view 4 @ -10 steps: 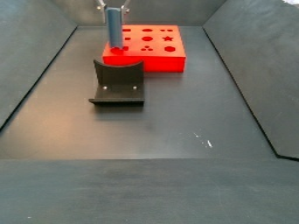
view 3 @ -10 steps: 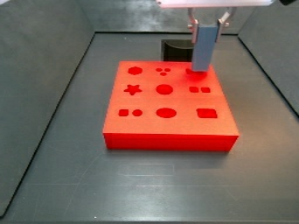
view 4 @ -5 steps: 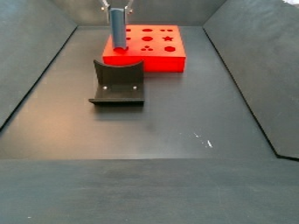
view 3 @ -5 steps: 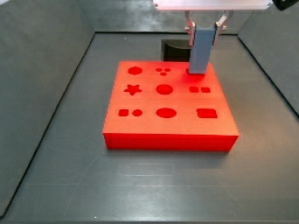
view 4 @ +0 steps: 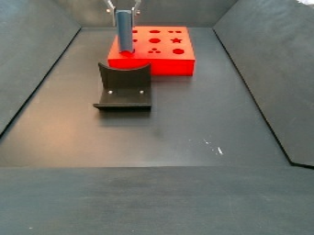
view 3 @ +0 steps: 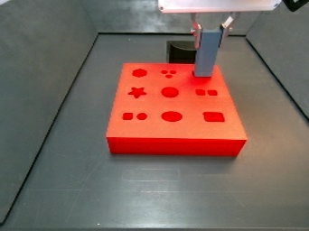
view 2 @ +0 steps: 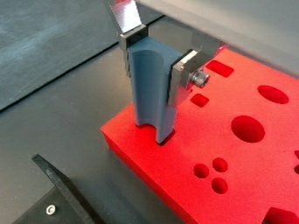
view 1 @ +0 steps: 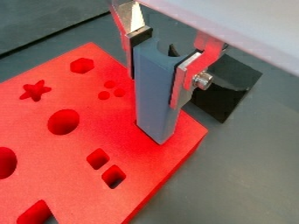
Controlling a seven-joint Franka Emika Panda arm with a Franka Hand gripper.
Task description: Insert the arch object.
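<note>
- The gripper (view 1: 162, 61) hangs over the red board (view 1: 70, 149), at the corner of the board nearest the fixture (view 1: 228, 87).
- Its jaws are closed on a tall blue-grey bar (view 1: 158, 96). You can see a silver finger (view 1: 188, 74) pressed flat against one face of the bar, and the other finger against the opposite face.
- The bar stands upright in both side views (view 3: 208, 54) (view 4: 124, 37), and most of its length hangs below the fingers.
- In a wrist view the bar's (view 2: 152, 96) lower end sits right at the board's (view 2: 233, 166) top surface, close to the edge. You cannot tell from these frames whether it touches.
- That lower end seems to have a small notch, though the view is too coarse to be sure.
- The arch object is the blue-grey bar, and can be picked out in every view. So you can place it relative to the gripper (view 3: 209, 32); between the fingers only the bar shows.
- The fixture (view 4: 123, 87) stands on the floor just beside the board (view 4: 172, 64). In a side view it shows dark behind the board's (view 3: 175, 113) far edge (view 3: 182, 47).
</note>
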